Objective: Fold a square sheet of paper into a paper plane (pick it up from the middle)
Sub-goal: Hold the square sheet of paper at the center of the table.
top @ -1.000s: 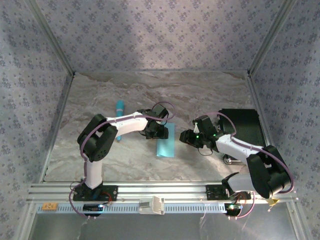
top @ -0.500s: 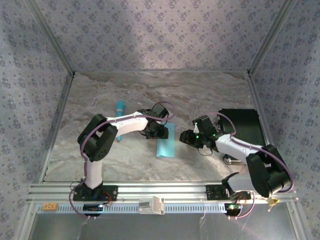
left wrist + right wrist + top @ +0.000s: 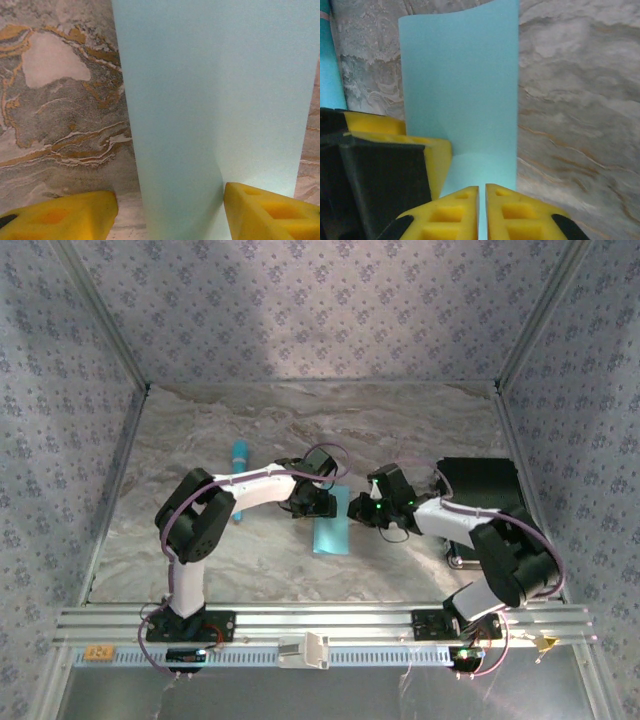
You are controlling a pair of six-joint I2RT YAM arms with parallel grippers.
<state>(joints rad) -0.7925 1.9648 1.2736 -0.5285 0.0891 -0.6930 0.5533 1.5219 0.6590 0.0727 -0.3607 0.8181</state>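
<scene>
The blue paper (image 3: 332, 535) lies in the middle of the table (image 3: 420, 430), folded down to a long strip, and both grippers are close against it, one from each side. The left gripper (image 3: 170, 217) stands with its fingers (image 3: 65, 216) apart, straddling the strip. One finger touches the paper where a fold line runs, the other sits just beside the edge on the bare marble. The right gripper (image 3: 482, 212) has its fingers pressed together, tip at the strip's right long edge, across from the left one. I cannot tell whether a layer of paper is caught between them.

This looks to me like a creasing step. To do it well, the left gripper should pin the strip flat while the right one's closed tip runs along the fold, low, slow and straight. The paper is thin and the marble smooth, so any sideways push would likely skew the strip and spoil the crease. The teal stick (image 3: 239, 480) lies well off to the left, out of the way
</scene>
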